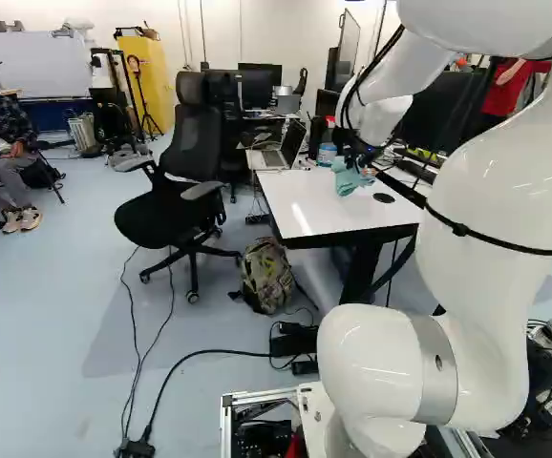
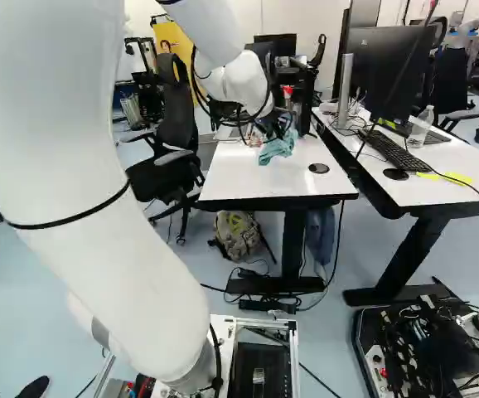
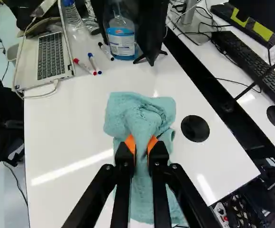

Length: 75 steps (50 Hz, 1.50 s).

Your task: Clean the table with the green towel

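Observation:
At the end of the raised arm, the gripper (image 2: 274, 133) is over the white table (image 2: 248, 178) in the right base view. From it hangs the green towel (image 2: 279, 148), which shows in the left base view as a pale teal bundle (image 1: 349, 176). In the wrist view the gripper (image 3: 141, 145) has its orange pads pinching a fold of the towel (image 3: 140, 114) from two sides. Part of the cloth spreads ahead of the fingers, and more of it lies beneath them. Whether its lower side touches the tabletop, I cannot tell.
A laptop (image 3: 51, 54), several markers (image 3: 93, 63) and a spray bottle (image 3: 122, 38) stand at the table's far end. A round black disc (image 3: 195, 128) is beside the towel. Another desk with a keyboard (image 2: 397, 153) adjoins; an office chair (image 1: 185, 181) and backpack (image 1: 266, 275) stand nearby.

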Available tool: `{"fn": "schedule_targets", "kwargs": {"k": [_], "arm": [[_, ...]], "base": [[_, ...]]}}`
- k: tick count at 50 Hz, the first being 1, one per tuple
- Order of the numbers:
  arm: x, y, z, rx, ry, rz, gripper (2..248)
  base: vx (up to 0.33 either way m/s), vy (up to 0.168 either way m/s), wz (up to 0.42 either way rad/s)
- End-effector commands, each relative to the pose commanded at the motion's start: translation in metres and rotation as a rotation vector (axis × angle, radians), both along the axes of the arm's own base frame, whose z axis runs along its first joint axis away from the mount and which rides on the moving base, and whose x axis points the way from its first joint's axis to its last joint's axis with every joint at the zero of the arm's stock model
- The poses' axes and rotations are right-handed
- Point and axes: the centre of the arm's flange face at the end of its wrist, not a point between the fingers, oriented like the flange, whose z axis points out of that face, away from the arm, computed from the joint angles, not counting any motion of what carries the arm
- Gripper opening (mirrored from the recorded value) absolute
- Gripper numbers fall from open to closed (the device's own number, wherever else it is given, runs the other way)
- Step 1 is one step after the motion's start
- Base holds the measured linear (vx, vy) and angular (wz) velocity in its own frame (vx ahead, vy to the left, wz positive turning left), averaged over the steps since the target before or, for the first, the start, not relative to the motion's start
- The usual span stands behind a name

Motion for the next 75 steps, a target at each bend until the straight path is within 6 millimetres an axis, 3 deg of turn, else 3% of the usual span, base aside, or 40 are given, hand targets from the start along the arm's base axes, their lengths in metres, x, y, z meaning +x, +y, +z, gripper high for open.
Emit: {"fn": "schedule_targets", "kwargs": {"k": [61,66,67,71,72,75], "arm": [[0.007,-0.105,-0.001,-0.005,-0.012,-0.169,48],[0.007,-0.112,-0.002,-0.006,-0.013,-0.18,55],[0.007,-0.113,-0.002,-0.006,-0.013,-0.181,87],[0.007,-0.115,-0.002,-0.006,-0.013,-0.183,87],[0.007,-0.115,-0.002,-0.006,-0.013,-0.183,122],[0.007,-0.115,-0.002,-0.006,-0.013,-0.183,122]], "base": [[0.0,0.0,0.0],[0.0,0.0,0.0],[0.0,0.0,0.0],[0.0,0.0,0.0],[0.0,0.0,0.0],[0.0,0.0,0.0]]}}
